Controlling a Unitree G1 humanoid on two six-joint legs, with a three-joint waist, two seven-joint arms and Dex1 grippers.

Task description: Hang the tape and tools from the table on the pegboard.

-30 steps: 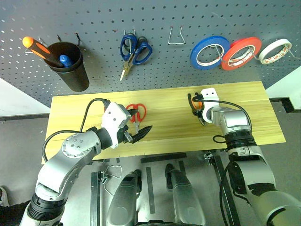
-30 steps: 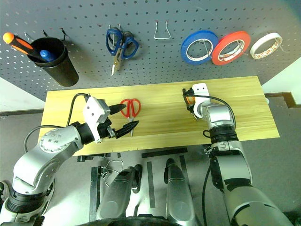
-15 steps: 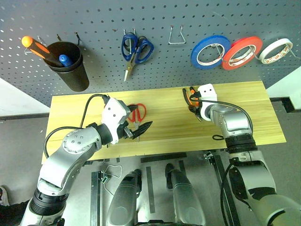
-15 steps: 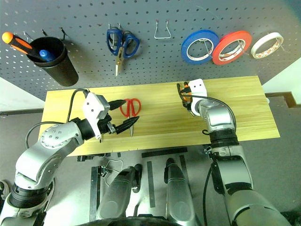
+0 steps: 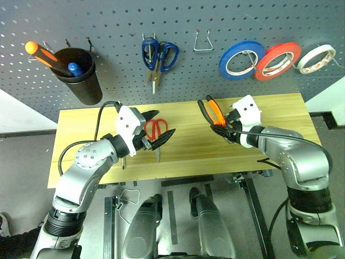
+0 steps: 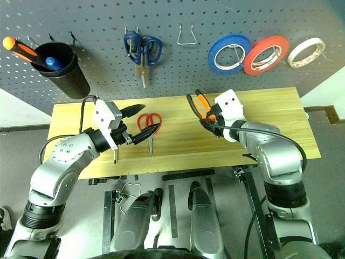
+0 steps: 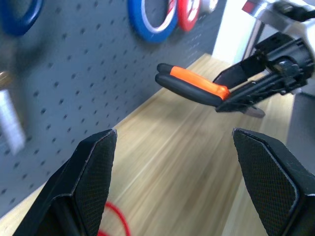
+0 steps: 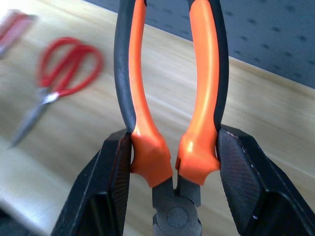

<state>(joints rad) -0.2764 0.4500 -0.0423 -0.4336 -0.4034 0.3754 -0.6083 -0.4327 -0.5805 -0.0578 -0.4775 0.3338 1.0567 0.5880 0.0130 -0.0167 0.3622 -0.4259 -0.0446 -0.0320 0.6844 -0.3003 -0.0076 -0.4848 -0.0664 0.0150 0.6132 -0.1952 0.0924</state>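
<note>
Above the table [image 5: 280,135], I see my right gripper [image 5: 229,129] clamping the pliers [image 5: 212,111] off the wood, below the pegboard [image 5: 108,21]. Left gripper [image 5: 156,129] gapes empty over the red-handled scissors [image 5: 155,131]. No legible writing.

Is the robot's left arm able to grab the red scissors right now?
Probably yes. The left gripper hangs open well above the red scissors on the table, with nothing between them; the right gripper is busy holding the pliers.
</note>
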